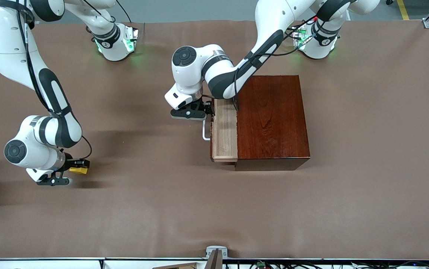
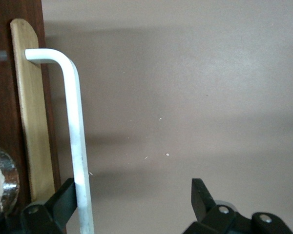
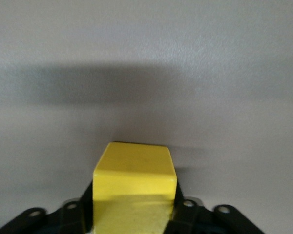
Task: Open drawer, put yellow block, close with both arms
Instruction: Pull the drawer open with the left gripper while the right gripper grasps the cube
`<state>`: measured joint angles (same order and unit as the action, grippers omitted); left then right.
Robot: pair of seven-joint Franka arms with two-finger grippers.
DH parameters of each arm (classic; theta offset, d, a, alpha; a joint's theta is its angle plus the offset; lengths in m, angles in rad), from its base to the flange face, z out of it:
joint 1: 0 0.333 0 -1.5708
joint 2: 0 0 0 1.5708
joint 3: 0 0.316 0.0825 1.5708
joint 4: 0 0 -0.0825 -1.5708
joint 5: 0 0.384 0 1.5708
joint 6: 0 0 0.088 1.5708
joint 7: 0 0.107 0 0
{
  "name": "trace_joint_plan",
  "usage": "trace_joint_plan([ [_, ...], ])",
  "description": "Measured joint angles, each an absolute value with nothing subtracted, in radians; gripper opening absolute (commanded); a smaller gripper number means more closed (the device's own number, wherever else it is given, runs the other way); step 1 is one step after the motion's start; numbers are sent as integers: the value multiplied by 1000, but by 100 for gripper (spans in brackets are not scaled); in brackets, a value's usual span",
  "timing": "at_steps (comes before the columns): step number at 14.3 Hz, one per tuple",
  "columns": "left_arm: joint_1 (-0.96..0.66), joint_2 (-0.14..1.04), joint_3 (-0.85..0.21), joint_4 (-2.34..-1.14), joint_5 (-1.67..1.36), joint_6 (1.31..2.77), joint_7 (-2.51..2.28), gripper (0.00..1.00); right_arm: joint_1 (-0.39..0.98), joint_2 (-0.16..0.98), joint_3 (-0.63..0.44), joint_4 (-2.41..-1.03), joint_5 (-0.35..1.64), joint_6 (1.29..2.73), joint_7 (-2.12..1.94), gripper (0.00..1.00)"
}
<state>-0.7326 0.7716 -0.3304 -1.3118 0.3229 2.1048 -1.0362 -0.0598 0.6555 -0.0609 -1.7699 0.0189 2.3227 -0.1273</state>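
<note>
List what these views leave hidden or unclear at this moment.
- Drawer interior: the front view shows only a pale strip; the rest lies under the box top and the left arm.
- Left pincer: fingers cut off by the left wrist view's edge; contact with the white handle unclear.
- Right pincer: its fingertips hide behind the yellow block; whether the block has left the table cannot be told.

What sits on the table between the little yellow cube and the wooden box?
Nothing. In the front view only bare brown tabletop stretches from the yellow cube, clamped in the right gripper, to the box's open drawer.
</note>
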Motion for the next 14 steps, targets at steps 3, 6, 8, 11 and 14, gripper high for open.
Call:
trace_joint_plan([
  [3, -734, 775, -329, -1308, 300, 2126, -1031, 100, -60, 655, -60, -1763, 19, 2301, -127, 0],
  [6, -734, 780, -324, -1303, 238, 2184, -1019, 100, -59, 651, -55, -1730, 19, 2301, -128, 0],
  [8, -738, 790, -325, -1293, 217, 2219, -1018, 100, -56, 634, -49, -1695, 19, 2297, -136, 0],
  [11, -740, 792, -328, -1287, 206, 2239, -1018, 100, -49, 596, -41, -1659, 19, 2284, -195, 0],
  [14, -739, 792, -329, -1270, 199, 2221, -1018, 100, -46, 569, -37, -1610, 19, 2203, -232, 0],
])
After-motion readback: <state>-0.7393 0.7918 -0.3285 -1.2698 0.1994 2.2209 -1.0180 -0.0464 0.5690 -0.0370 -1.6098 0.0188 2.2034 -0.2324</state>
